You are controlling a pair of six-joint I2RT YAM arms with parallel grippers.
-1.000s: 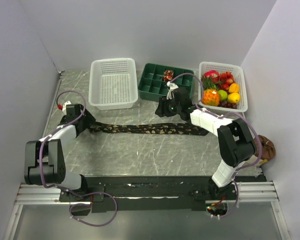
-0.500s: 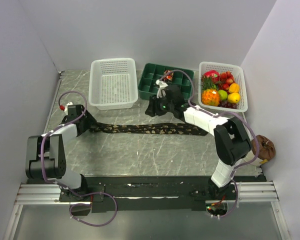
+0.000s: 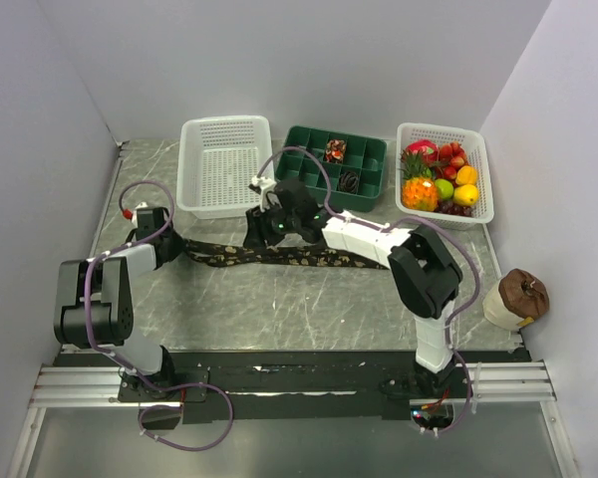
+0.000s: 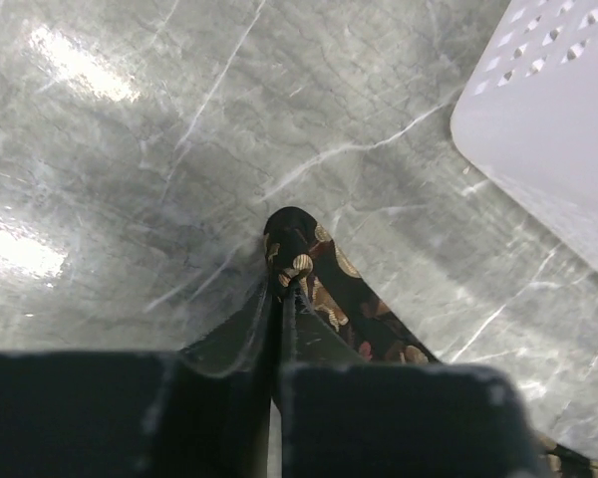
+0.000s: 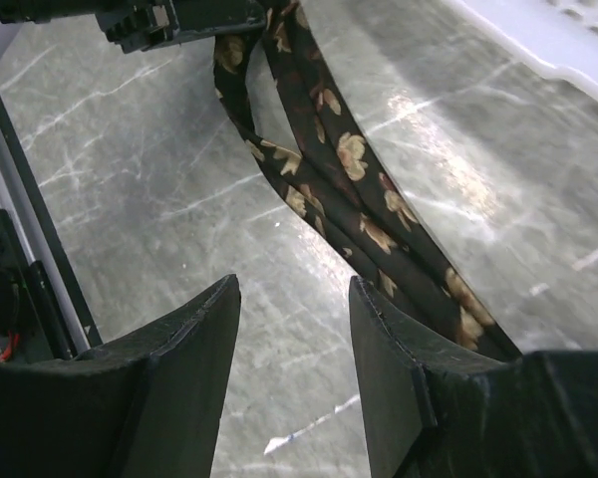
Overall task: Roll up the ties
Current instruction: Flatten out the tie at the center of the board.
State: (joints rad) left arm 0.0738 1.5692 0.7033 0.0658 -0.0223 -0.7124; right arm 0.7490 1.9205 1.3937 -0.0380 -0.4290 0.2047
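Top external view: at the near left of the marble table (image 3: 279, 309), the left gripper (image 3: 175, 245) is clamped shut on one end of a dark, tan-patterned tie (image 3: 309, 257) stretched flat across the surface. The right gripper (image 3: 263, 227) hangs over the tie close by, fingers apart. Behind stand a white basket (image 3: 226, 121), a green tray (image 3: 309, 164) holding two rolled ties (image 3: 335, 150), and a fruit basket (image 3: 444, 129)
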